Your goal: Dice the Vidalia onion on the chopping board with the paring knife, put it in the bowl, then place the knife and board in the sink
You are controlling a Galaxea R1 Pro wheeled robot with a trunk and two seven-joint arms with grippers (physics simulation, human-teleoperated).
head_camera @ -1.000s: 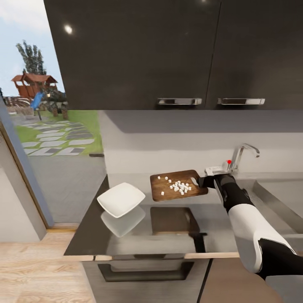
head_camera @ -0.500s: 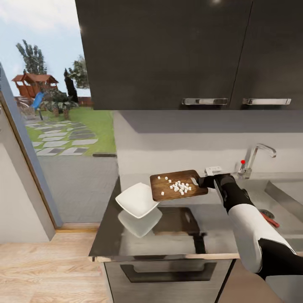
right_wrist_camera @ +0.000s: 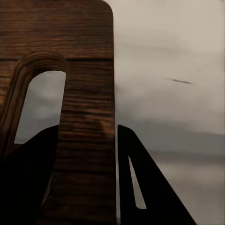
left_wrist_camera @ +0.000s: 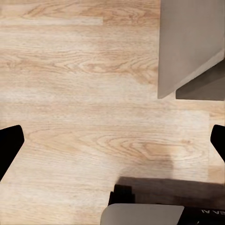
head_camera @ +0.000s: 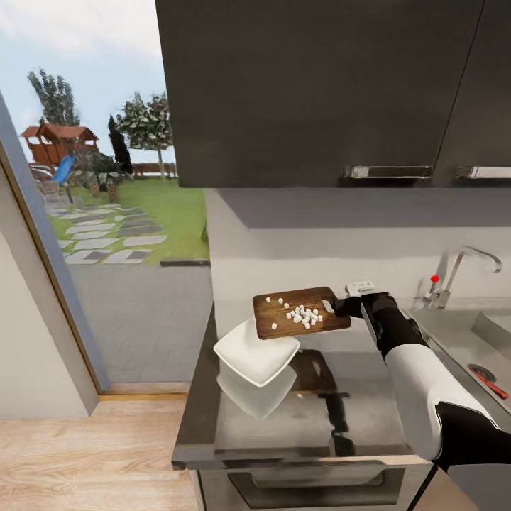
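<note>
The brown chopping board (head_camera: 284, 323) hangs level above the countertop (head_camera: 341, 404) with several white pieces of diced onion (head_camera: 304, 314) on it. My right gripper (head_camera: 335, 306) is shut on the board's handle end. In the right wrist view the dark fingers (right_wrist_camera: 136, 159) clamp the board (right_wrist_camera: 86, 93) beside its handle hole. The board's near left corner overlaps the far corner of the white bowl (head_camera: 252, 355), which rests on the countertop. The red-handled paring knife (head_camera: 490, 381) lies in the sink (head_camera: 461, 341). My left gripper (left_wrist_camera: 112, 140) is open over wooden floor.
Dark wall cabinets (head_camera: 319, 92) hang above the counter. A faucet (head_camera: 468, 262) stands behind the sink at the right. The countertop's left end (head_camera: 195, 404) drops to wooden floor (head_camera: 85, 454), with a glass door to the garden beyond.
The whole view has shifted, so the counter and bowl now sit further right in the picture. The held board kept its place in view and now overlaps the bowl's corner. The sink and knife also shifted right in the picture.
</note>
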